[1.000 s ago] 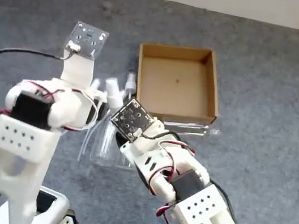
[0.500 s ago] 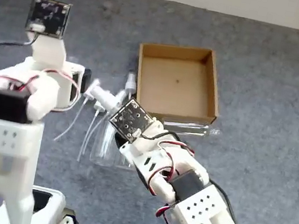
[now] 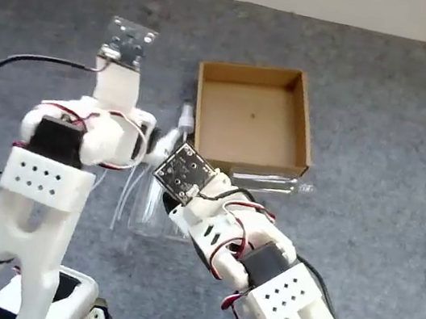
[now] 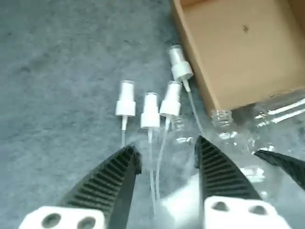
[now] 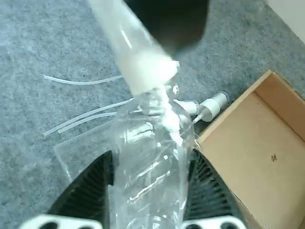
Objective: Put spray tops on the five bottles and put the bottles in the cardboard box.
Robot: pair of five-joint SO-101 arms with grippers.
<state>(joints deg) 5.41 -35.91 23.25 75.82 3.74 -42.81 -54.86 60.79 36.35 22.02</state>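
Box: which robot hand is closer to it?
Right. The right gripper, holding a bottle, is just beside the box at its near corner. The left gripper is farther off, by the spray tops.

High view: fixed overhead, behind both arms, looking down over table (image 3: 400, 117). Left wrist: close, angled down at spray tops (image 4: 150, 112) and cardboard box (image 4: 238, 57). Right wrist: closer still, sharing same tops and box corner.

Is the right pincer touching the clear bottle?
Touching. The right wrist view shows the clear bottle wedged inside the right pincer, its sides against both fingers.
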